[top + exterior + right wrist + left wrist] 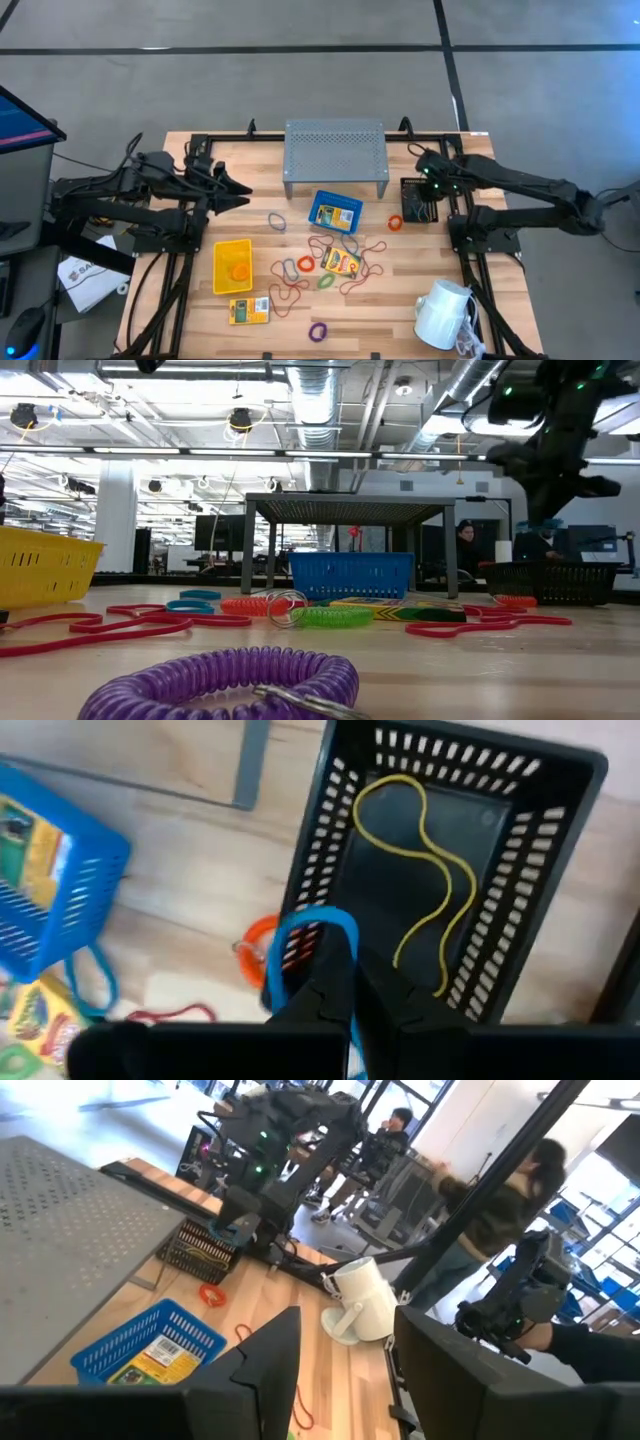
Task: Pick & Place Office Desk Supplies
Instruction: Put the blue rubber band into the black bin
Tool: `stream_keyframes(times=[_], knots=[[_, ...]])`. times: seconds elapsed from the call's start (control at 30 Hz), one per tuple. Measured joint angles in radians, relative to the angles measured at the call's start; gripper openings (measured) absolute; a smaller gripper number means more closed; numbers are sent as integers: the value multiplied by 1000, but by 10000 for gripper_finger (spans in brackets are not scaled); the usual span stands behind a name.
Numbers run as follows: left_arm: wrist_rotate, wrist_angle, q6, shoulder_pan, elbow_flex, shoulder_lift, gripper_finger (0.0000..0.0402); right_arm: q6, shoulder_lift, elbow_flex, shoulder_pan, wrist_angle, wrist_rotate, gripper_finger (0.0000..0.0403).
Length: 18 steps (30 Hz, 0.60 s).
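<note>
three small bins sit on the wooden table [400, 300]: a yellow bin [233, 266] toward the left arm's side, a blue bin [335, 212] just in front of the grey perforated riser [336, 153], and a black mesh bin [420, 202] on the right.

the right gripper [357, 982] hangs over the near wall of the black mesh bin, its fingers pinched together on a blue loop [305, 945] that arches up from between them. inside that bin lies a thin yellow band [425, 870], and an orange coil [258, 948] rests on the table just outside its wall.

the left gripper [237, 192] hovers above the left side of the table, well apart from the loops, fingers parted with nothing between them.

yellow printed packets are scattered about: one inside the blue bin [336, 214], one among the red bands [341, 262] in the middle of the table, one near the front edge below the yellow bin [249, 311]. the print on them is too small to read. an orange loop [240, 269] lies in the yellow bin. a purple coil [318, 331] sits closest to the front, with a green coil [326, 282] among the red bands [300, 295].

a white lamp stands at the front right corner. beyond the table, people [500, 1210] stand in the room.
</note>
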Motion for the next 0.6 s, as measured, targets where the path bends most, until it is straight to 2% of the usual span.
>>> stream_keyframes(times=[0.17,0.33,0.6], knots=[[-1,-1,-9,0,0,64,158,-125,93,0,-67,1,-25,0],[-1,6,-65,0,0,113,158,-172,153,0,-109,2,-25,2],[-5,51,-102,0,0,125,158,-242,208,2,-177,0,-81,45]])
